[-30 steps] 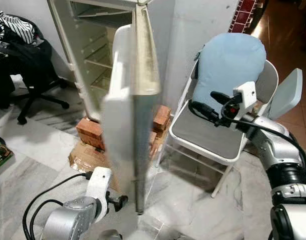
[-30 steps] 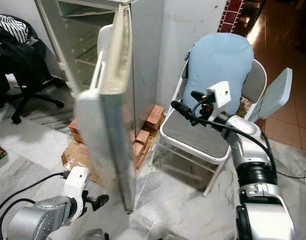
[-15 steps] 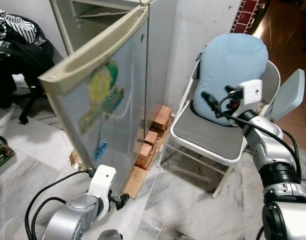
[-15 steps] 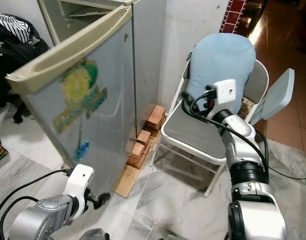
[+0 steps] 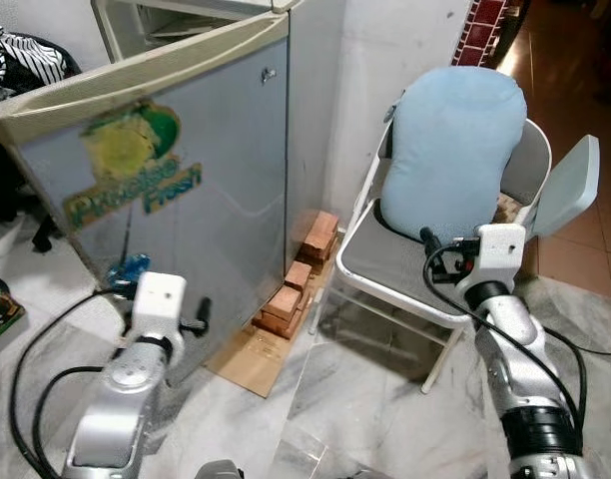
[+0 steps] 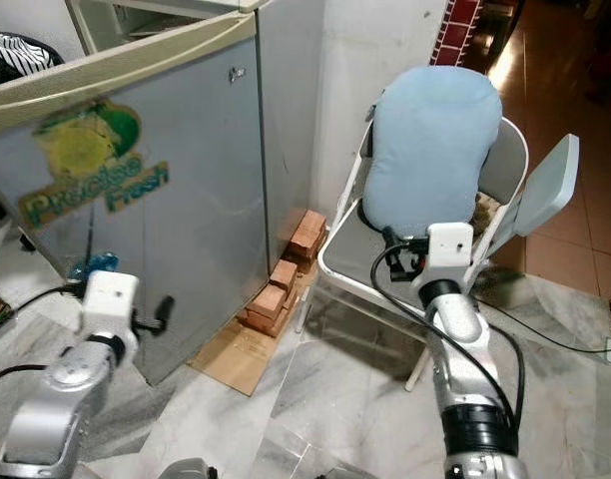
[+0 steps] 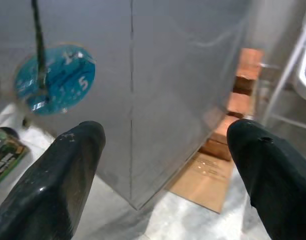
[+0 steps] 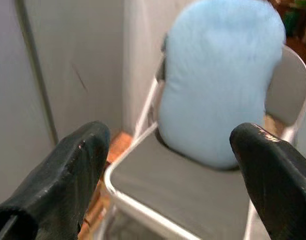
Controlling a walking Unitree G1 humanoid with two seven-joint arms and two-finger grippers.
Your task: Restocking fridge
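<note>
We stand before the fridge (image 5: 236, 180), and its door (image 5: 176, 230) is about half open, a wide gap left behind it where a bit of the inside shows. Our left pincer (image 7: 163, 165) is wide, holding nothing, fingers (image 7: 68, 165) aimed at the lower door face near a blue round sticker (image 7: 55, 80). Our right pincer (image 8: 173, 170) is also wide and empty, pointing at the folding chair (image 5: 405, 274) with the blue cushion (image 5: 455, 150).

Step, as we judge it: door-closing at the end of restocking. Next move likely calls for a push on the door face with the left pincer until it seals, with the right arm kept off the chair.

Fridge sits on bricks (image 5: 301, 259) over cardboard (image 5: 251, 359), so a hard shove might rock it.

Hard to make out: fridge contents are hidden by the door, the green logo (image 5: 126, 165) is blurred, no stock items in sight, whether left fingers touch the door we cannot tell.
</note>
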